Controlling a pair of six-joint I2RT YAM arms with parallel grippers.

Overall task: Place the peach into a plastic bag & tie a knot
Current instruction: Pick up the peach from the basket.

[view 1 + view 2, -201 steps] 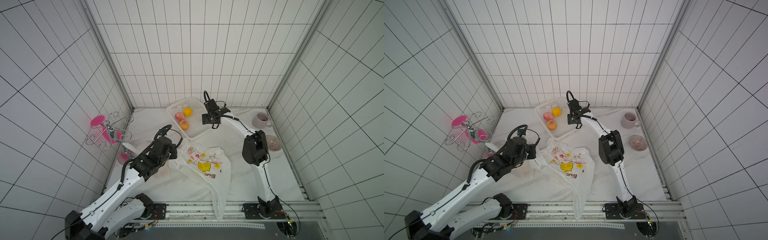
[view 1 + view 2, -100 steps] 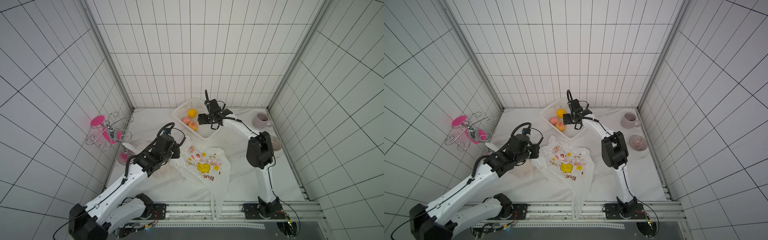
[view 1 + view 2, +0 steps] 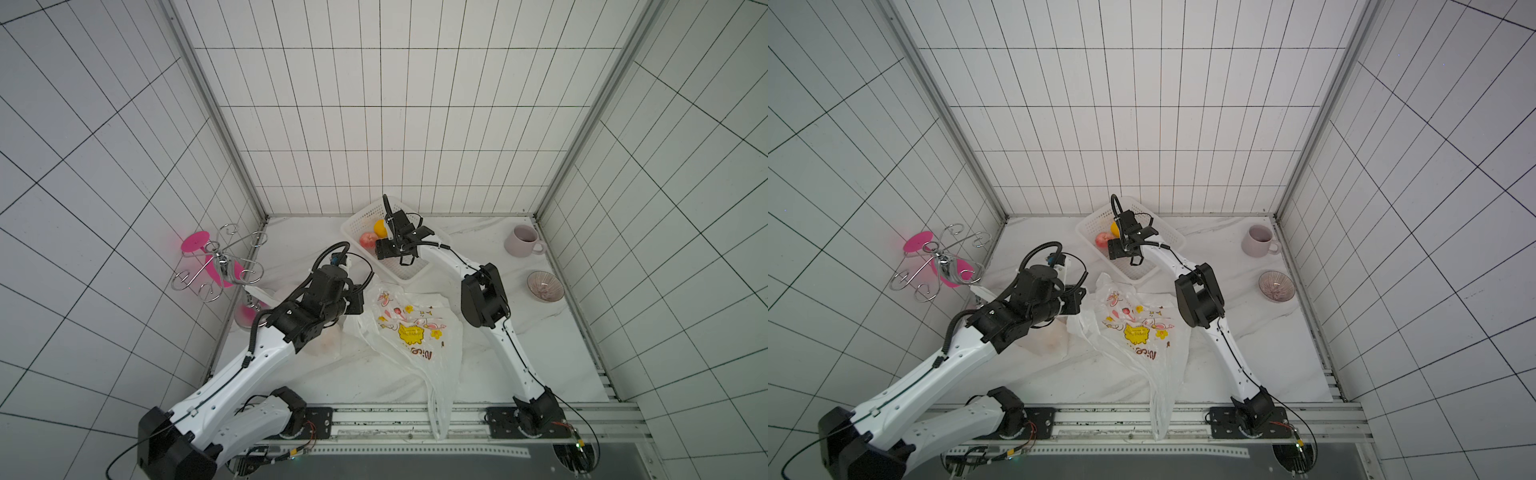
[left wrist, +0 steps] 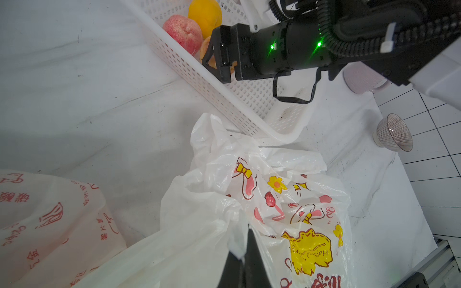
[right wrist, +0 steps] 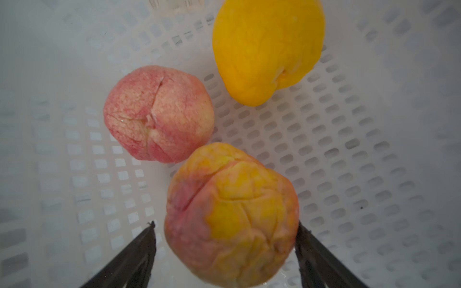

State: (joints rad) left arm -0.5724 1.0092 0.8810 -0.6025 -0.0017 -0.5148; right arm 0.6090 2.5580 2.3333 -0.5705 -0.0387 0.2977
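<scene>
An orange-pink peach [image 5: 229,214] lies in the white basket [image 5: 349,149], beside a pink peach [image 5: 159,114] and a yellow fruit [image 5: 267,49]. My right gripper [image 5: 225,225] reaches down into the basket [image 3: 409,270]. It is open, with one finger on each side of the orange-pink peach; one touches it and the other stands a little clear. In both top views the right gripper [image 3: 382,249] [image 3: 1115,249] hides that peach. The printed plastic bag [image 3: 415,332] [image 4: 287,199] lies in front of the basket. My left gripper [image 4: 245,239] [image 3: 357,303] is shut on the bag's edge.
A second bag with red print [image 4: 50,219] lies under my left arm. A mug [image 3: 521,241] and a small ribbed bowl [image 3: 544,286] stand at the right. A pink stand with wire hooks [image 3: 216,262] stands by the left wall. The bag's tail hangs over the front rail.
My right gripper has swung left and dropped into the basket around the orange-pink peach, and the basket has turned. My left gripper has held the bag's edge nearly still.
</scene>
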